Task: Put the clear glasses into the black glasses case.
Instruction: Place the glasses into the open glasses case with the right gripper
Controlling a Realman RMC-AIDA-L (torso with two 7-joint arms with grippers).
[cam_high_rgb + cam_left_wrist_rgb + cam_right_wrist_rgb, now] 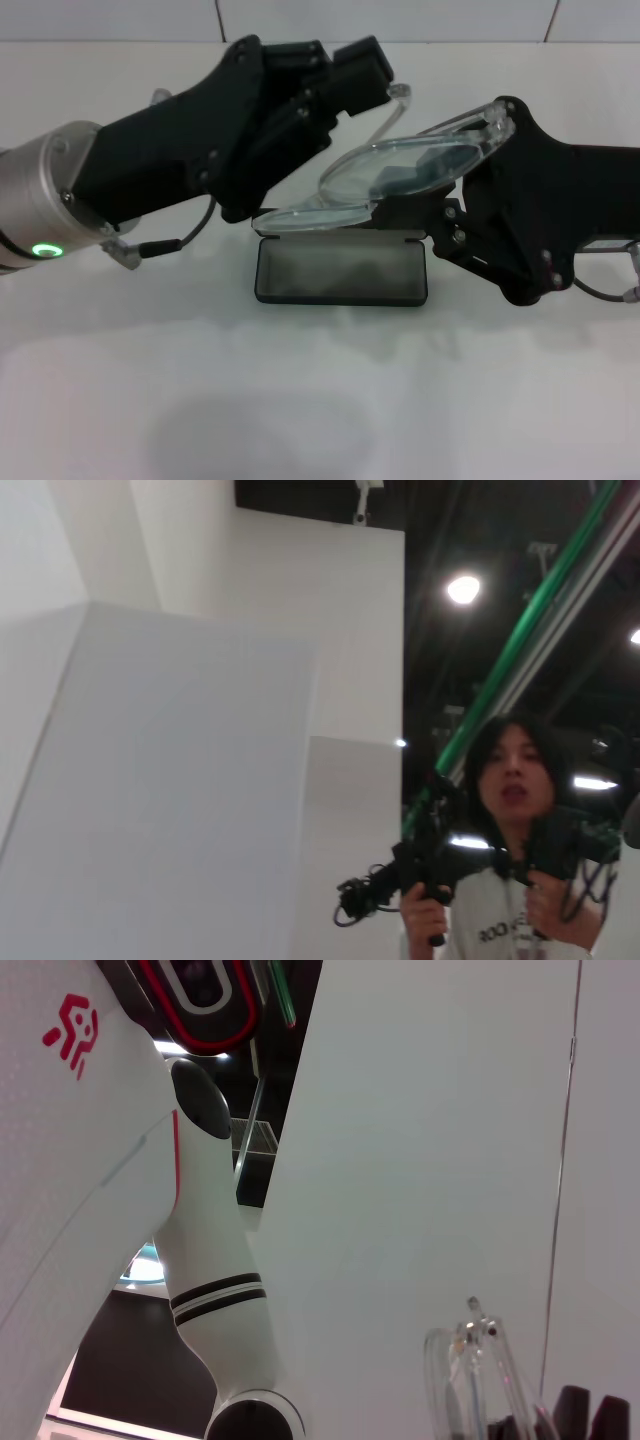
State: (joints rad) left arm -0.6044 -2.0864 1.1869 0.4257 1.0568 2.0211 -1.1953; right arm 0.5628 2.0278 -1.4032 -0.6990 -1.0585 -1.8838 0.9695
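My right pincer (pixel 497 128) pinches the middle of the clear glasses (pixel 400 172), fingers pressed onto the transparent bridge. My left pincer (pixel 345 85) reaches in from the other side, near the glasses' raised clear arm; I cannot tell how far its fingers are spread. The glasses are glossy, colourless plastic with two curved lenses, held tilted above the black glasses case (pixel 342 268), which lies open and flat on the white desk (pixel 320 400) toward its far edge, showing a dark grey matte inside
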